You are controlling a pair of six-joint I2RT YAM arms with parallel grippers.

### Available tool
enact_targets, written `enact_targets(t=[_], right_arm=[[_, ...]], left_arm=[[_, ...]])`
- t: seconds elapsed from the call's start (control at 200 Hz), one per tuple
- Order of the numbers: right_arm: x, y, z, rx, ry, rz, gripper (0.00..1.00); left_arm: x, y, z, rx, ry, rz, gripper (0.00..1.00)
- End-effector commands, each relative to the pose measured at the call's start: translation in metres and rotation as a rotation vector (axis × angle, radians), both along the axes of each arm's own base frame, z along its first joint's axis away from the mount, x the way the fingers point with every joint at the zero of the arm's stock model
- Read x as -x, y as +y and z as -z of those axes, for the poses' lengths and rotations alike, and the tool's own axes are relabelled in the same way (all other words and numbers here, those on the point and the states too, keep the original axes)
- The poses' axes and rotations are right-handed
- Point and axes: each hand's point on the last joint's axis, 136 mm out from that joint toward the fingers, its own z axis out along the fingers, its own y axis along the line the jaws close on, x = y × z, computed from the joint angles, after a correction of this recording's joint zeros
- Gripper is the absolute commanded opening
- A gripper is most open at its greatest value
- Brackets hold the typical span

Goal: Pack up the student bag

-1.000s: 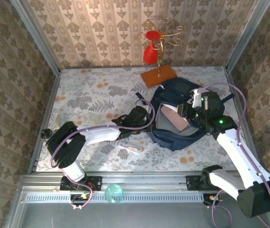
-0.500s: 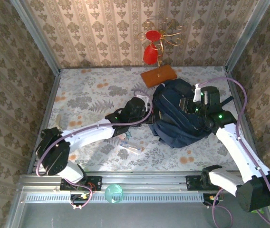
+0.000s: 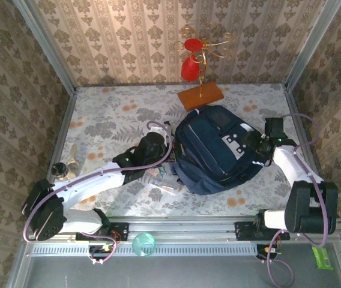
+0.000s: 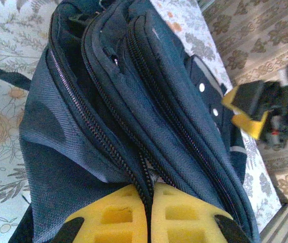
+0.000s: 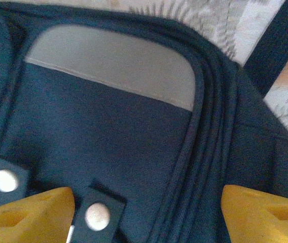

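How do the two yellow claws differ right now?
The left claw is closed, pinching the backpack at its zipper seam; the right claw stands wide open over the backpack's front, gripping nothing. The left is at the backpack's left edge, the right at its right side. Both are yellow.

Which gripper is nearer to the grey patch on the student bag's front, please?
The right. The right gripper hangs open just short of the grey patch; the left gripper is shut on the student bag's zipper seam at its opposite edge.
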Motion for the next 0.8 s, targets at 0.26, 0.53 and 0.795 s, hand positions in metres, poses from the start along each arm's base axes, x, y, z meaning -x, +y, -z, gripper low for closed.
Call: enact_targets(t=[0.26,0.53,0.795], right_arm=[[-0.081,0.088,-0.022,-0.277,-0.130,-0.210,0.68],[-0.130,0.146,-0.025,-0.314,-0.121,-0.398,0.62],[-0.152,0.184,-0.026,-0.297,-0.070,-0.562,0.61]], left_arm=[[0.025,-0.063,-0.054,0.162,-0.140,0.197,0.00],[0.064,-0.131,-0.029,0.165,-0.121,0.377,0.00],[0.073,-0.190,0.005,0.104,-0.151,0.504,0.24]])
